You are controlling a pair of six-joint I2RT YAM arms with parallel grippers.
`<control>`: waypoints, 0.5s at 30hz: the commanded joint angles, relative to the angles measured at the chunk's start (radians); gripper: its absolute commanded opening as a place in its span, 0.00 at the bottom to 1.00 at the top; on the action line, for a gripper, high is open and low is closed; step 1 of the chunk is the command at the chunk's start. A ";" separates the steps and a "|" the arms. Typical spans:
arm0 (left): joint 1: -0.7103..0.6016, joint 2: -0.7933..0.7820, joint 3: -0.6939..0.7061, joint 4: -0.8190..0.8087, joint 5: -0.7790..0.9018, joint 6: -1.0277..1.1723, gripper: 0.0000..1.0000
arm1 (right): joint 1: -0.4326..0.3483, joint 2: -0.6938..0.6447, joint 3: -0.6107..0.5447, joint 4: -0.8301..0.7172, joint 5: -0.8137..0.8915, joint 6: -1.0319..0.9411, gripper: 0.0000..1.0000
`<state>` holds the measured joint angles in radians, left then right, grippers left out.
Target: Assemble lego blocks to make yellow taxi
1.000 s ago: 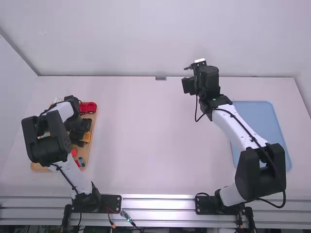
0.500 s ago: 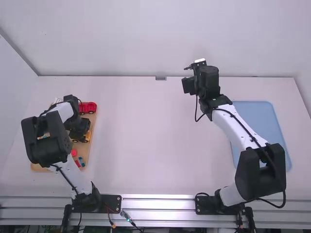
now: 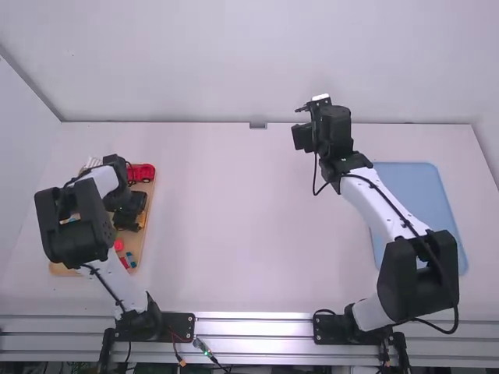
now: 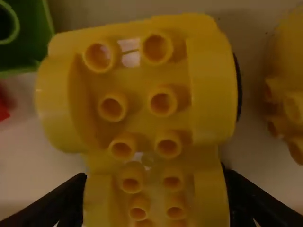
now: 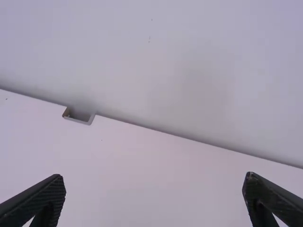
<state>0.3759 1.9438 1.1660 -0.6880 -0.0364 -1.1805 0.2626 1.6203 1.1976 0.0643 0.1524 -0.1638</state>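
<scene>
We see a wide open stretch of white table between the arms, bounded beyond by the wall. The left gripper is low over the wooden tray, its fingers parted astride the yellow wheeled piece; we cannot be certain that they touch it. The right gripper, raised near the far edge, has its fingers spread. We note a red car on the tray and a blue mat at right.
</scene>
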 commanded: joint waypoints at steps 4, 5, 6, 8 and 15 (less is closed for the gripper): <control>-0.004 0.029 -0.050 0.015 0.025 -0.002 0.70 | -0.002 0.010 0.039 0.002 0.006 0.002 0.99; -0.001 0.029 -0.050 0.014 0.023 -0.001 0.63 | -0.002 0.010 0.039 0.001 0.005 0.002 0.99; -0.003 0.029 -0.048 0.012 0.021 -0.001 0.56 | -0.002 0.010 0.039 0.000 0.005 0.002 0.99; -0.005 0.029 -0.047 0.008 0.021 0.000 0.52 | -0.002 0.010 0.039 0.000 0.006 0.002 0.99; 0.003 0.025 -0.035 0.003 0.036 0.051 0.42 | -0.002 0.010 0.039 -0.001 0.006 0.002 0.99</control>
<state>0.3759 1.9350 1.1584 -0.6704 -0.0231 -1.1519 0.2626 1.6203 1.1976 0.0635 0.1524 -0.1638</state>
